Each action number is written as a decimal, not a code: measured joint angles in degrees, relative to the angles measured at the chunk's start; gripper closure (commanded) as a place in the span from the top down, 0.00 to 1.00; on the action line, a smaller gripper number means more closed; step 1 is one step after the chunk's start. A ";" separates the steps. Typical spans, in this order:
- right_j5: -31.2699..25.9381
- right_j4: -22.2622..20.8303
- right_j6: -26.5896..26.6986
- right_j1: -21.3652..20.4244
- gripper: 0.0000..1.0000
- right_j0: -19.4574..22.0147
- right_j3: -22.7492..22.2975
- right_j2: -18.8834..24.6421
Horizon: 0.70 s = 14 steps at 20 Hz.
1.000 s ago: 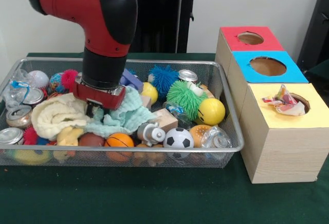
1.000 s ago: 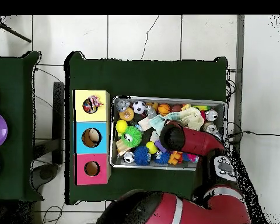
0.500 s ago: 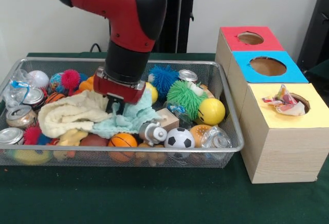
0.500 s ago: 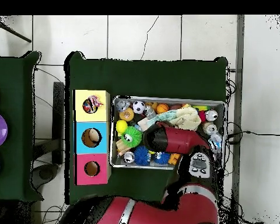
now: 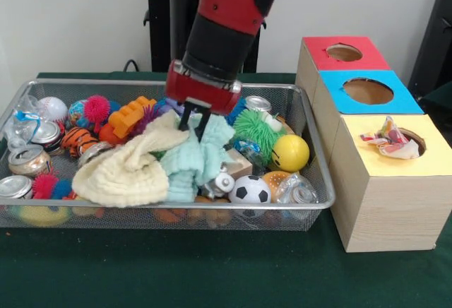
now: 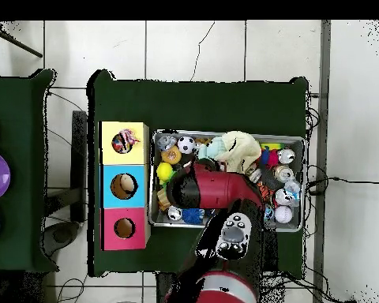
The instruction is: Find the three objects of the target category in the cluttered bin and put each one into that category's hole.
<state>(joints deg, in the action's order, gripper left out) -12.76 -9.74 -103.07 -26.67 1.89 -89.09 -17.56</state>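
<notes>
My gripper (image 5: 197, 123) hangs over the middle of the silver wire-mesh bin (image 5: 311, 154). It is shut on a mint-green cloth (image 5: 191, 163) and holds it up above the toys. A cream cloth (image 5: 123, 174) hangs against it on the left; I cannot tell whether it is pinched too. In the overhead view the arm hides the gripper, and both cloths (image 6: 232, 150) show beside it. One polka-dot cloth (image 5: 387, 140) sits bunched in the yellow box's hole (image 5: 417, 138), also in the overhead view (image 6: 125, 141). No other polka-dot cloth shows in the bin.
A red-topped box (image 5: 344, 54) and a blue-topped box (image 5: 367, 90) stand behind the yellow one. The bin holds a yellow ball (image 5: 290, 152), a soccer ball (image 5: 248, 189), a green spiky ball (image 5: 254, 130), cans (image 5: 25, 160) and an orange brick (image 5: 131, 114).
The arm has swung toward the boxes and risen, pulling the mint-green and cream cloths up and along with it. Toys that lay under the cloths now show.
</notes>
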 measured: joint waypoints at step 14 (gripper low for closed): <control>-13.74 2.99 0.00 -10.11 0.00 -6.93 -0.66 -2.36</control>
<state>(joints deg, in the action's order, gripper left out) -26.51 -6.75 -103.07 -36.78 -5.04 -89.75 -19.91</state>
